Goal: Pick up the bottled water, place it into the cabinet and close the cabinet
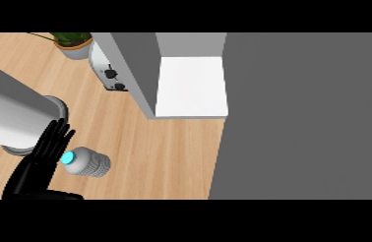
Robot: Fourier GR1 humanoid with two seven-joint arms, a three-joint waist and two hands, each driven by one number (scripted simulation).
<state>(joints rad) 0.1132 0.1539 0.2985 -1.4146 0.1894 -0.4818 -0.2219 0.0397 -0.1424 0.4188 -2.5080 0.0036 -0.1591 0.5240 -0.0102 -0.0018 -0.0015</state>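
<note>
Left hand point(40, 160) of mine is down near the counter's point(167, 152) near-left corner, fingers straight and a bit spread, pointing away from me, not wrapped around anything. So it's open, holding nothing. Can't see my right hand at all.

Bottled water point(86, 162) stands on the wood counter just right of that hand, seen from above: turquoise cap, ribbed clear body. Its cap sits right at the edge of my fingers, though I can't tell if they actually touch it.

Cabinet point(190, 74) is further back, toward the counter's far edge, standing open with its white floor showing between grey walls. Its big grey door point(298, 118) fills the whole right side. Toaster point(107, 69) sits against the cabinet's left wall, and a potted plant point(73, 43) is at the far-left corner. Some tall silver cylinder point(25, 119) stands at the left edge, just behind my fingers.
</note>
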